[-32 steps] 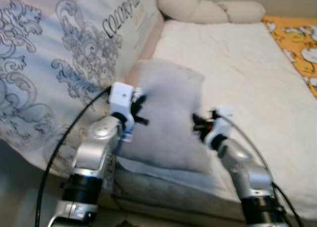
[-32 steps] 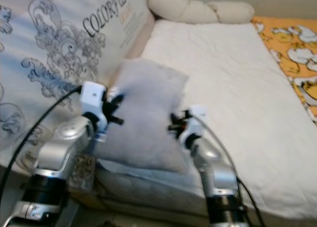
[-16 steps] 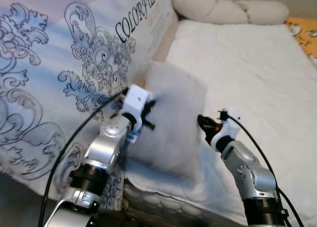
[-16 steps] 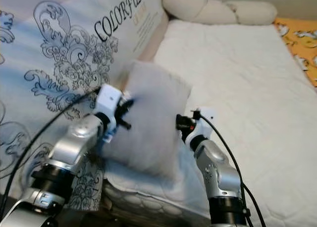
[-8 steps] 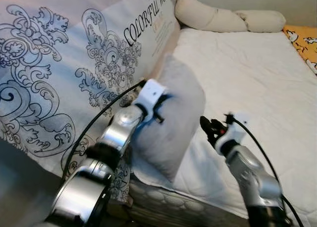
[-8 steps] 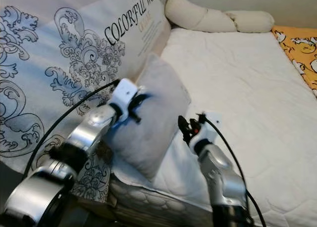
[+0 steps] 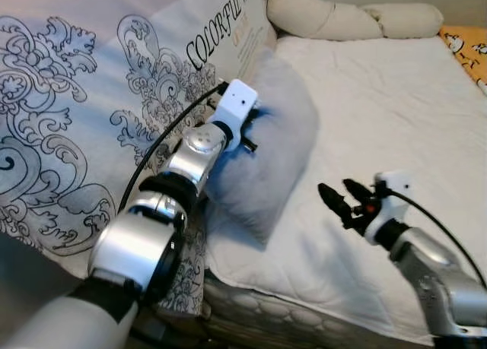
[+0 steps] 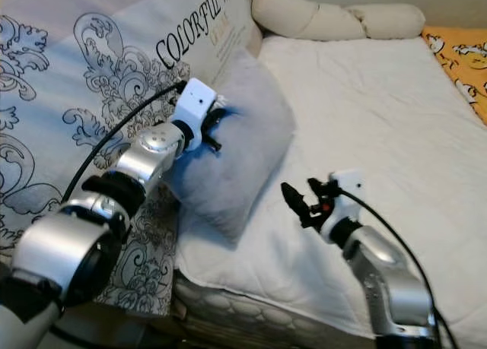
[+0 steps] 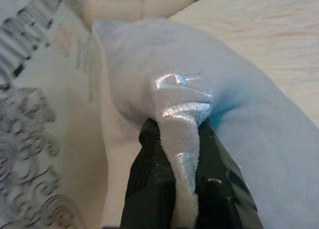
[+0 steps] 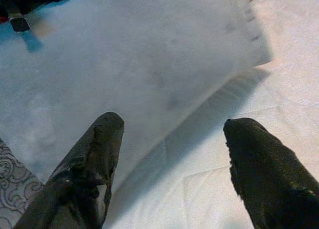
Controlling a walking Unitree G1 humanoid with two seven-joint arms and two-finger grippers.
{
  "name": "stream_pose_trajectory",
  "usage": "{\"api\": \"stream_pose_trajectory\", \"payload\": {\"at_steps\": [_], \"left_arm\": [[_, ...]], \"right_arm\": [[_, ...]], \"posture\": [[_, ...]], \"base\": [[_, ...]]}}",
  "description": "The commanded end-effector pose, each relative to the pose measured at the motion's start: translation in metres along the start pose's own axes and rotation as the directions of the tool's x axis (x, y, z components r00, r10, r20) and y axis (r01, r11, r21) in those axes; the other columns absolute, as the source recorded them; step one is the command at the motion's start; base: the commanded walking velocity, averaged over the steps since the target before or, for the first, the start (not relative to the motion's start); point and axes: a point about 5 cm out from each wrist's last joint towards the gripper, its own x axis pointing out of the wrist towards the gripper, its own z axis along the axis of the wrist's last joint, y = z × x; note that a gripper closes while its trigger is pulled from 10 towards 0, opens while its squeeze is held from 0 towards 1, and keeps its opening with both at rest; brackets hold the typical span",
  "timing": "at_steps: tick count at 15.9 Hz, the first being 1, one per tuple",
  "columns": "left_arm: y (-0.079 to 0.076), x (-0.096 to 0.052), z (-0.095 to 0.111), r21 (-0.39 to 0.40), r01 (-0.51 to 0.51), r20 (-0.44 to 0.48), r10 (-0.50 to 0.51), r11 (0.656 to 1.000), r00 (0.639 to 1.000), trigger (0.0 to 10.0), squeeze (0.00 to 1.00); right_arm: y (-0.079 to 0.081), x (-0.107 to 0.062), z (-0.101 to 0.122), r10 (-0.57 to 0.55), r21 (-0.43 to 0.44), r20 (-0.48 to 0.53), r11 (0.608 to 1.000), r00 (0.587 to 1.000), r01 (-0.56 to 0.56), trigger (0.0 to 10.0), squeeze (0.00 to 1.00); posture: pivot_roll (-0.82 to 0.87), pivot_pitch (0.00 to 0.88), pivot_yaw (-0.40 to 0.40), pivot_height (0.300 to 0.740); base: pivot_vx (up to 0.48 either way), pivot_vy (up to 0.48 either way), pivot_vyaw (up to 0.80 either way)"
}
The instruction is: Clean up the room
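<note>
A: What is the left gripper (image 9: 174, 154) holding now?

B: It is gripping the grey pillow (image 7: 278, 147). In the left wrist view its two black fingers (image 9: 144, 184) are pinching a fold of the soft fabric at the pillow's edge, and the fold is standing up between them.

A: And where is the pillow lying?

B: It is lying on the bed (image 7: 380, 113), on the white mattress cover, at the left side. It is leaning against the big printed bedding package (image 7: 91, 113) with grey ornaments and the letters "COLORFUL", which is standing along the bed's left edge. The lower corner of the pillow is pointing toward the near edge of the mattress.

A: What is the right gripper (image 7: 341, 199) doing?

B: It is hovering over the mattress cover, near the pillow's right side but apart from it. Its fingers (image 10: 94, 154) are spread wide and are holding nothing; the right wrist view is looking between them at the pillow and its shadow.

A: Is anything else lying on the bed?

B: At the far end a long cream bolster (image 7: 346, 18) is lying across the head of the bed. At the far right edge an orange patterned cloth (image 8: 460, 56) is showing.
</note>
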Motion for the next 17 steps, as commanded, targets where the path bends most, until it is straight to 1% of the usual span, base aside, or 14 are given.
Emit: {"api": "stream_pose_trajectory", "payload": {"at_steps": [1, 2, 5, 6, 8, 9, 10, 11, 12, 14, 15, 16, 17], "left_arm": [[0.017, -0.001, 0.013, -0.016, -0.085, 0.036, 0.086, 0.996, 0.996, 10.0, 0.0], [0.02, -0.002, 0.009, -0.016, -0.102, 0.017, 0.103, 0.995, 0.995, 10.0, 0.0], [0.018, -0.005, -0.011, 0.015, -0.131, -0.052, 0.131, 0.991, 0.99, 10.0, 0.0], [0.016, -0.007, -0.021, -0.002, -0.154, -0.083, 0.154, 0.988, 0.985, 10.0, 0.0], [0.014, -0.01, -0.035, -0.044, -0.195, -0.115, 0.189, 0.98, 0.975, 10.0, 0.0], [0.013, -0.012, -0.041, -0.057, -0.21, -0.126, 0.201, 0.976, 0.971, 10.0, 0.04], [0.013, -0.012, -0.043, -0.06, -0.215, -0.13, 0.205, 0.975, 0.97, 10.0, 0.44], [0.013, -0.013, -0.046, -0.075, -0.218, -0.137, 0.207, 0.973, 0.969, 10.0, 0.89], [0.013, -0.014, -0.046, -0.078, -0.21, -0.136, 0.199, 0.975, 0.971, 10.0, 1.0], [0.018, -0.015, -0.041, -0.028, -0.173, -0.085, 0.17, 0.985, 0.982, 10.0, 1.0], [0.019, -0.015, -0.038, -0.057, -0.119, -0.051, 0.116, 0.991, 0.992, 10.0, 1.0], [0.022, -0.016, -0.034, -0.079, -0.092, -0.016, 0.091, 0.993, 0.996, 10.0, 1.0], [0.025, -0.017, -0.031, -0.095, -0.066, 0.01, 0.067, 0.993, 0.998, 10.0, 1.0]], "right_arm": [[0.0, -0.006, 0.007, 0.007, 0.001, 0.017, 1.0, 1.0, -0.007, 10.0, 1.0], [0.001, -0.008, 0.008, 0.015, -0.002, 0.018, 1.0, 1.0, -0.015, 10.0, 1.0], [0.004, -0.013, 0.011, 0.017, -0.035, 0.013, 0.999, 1.0, -0.016, 10.0, 1.0], [0.006, -0.016, 0.014, 0.028, -0.034, 0.032, 0.999, 0.999, -0.027, 10.0, 1.0], [0.012, -0.022, 0.022, 0.09, -0.012, 0.1, 0.996, 0.991, -0.089, 10.0, 1.0], [0.014, -0.027, 0.026, 0.122, -0.012, 0.127, 0.993, 0.984, -0.121, 10.0, 1.0], [0.014, -0.028, 0.027, 0.13, -0.016, 0.131, 0.991, 0.983, -0.129, 10.0, 1.0], [0.014, -0.031, 0.028, 0.143, -0.02, 0.134, 0.99, 0.981, -0.142, 10.0, 1.0], [0.014, -0.032, 0.029, 0.146, -0.021, 0.133, 0.989, 0.98, -0.145, 10.0, 1.0], [0.009, -0.034, 0.03, 0.152, -0.019, 0.13, 0.988, 0.98, -0.151, 10.0, 1.0], [0.006, -0.035, 0.03, 0.147, -0.046, 0.118, 0.989, 0.982, -0.142, 10.0, 1.0], [0.003, -0.034, 0.028, 0.135, -0.066, 0.097, 0.989, 0.986, -0.129, 10.0, 1.0], [0.003, -0.034, 0.027, 0.135, -0.058, 0.097, 0.99, 0.986, -0.129, 10.0, 1.0]], "posture": [[-0.28, 0.0, 0.135, 0.74], [-0.29, 0.0, 0.138, 0.74], [-0.31, 0.0, 0.138, 0.74], [-0.32, 0.0, 0.141, 0.74], [-0.33, 0.0, 0.144, 0.74], [-0.33, 0.0, 0.144, 0.74], [-0.33, 0.0, 0.143, 0.74], [-0.33, 0.0, 0.138, 0.74], [-0.33, 0.0, 0.137, 0.74], [-0.3, 0.0, 0.12, 0.74], [-0.28, 0.0, 0.108, 0.74], [-0.28, 0.0, 0.108, 0.74], [-0.27, 0.0, 0.101, 0.74]], "base": [[0.0, 0.0, 0.0], [0.0, 0.0, 0.0], [0.0, 0.0, 0.0], [0.0, 0.0, 0.0], [0.0, 0.0, 0.0], [0.0, 0.0, 0.0], [0.0, 0.0, 0.0], [0.0, 0.0, 0.0], [0.0, 0.0, 0.0], [0.0, 0.0, 0.0], [0.0, 0.0, 0.0], [0.0, 0.0, 0.0], [0.0, 0.0, 0.0]]}}
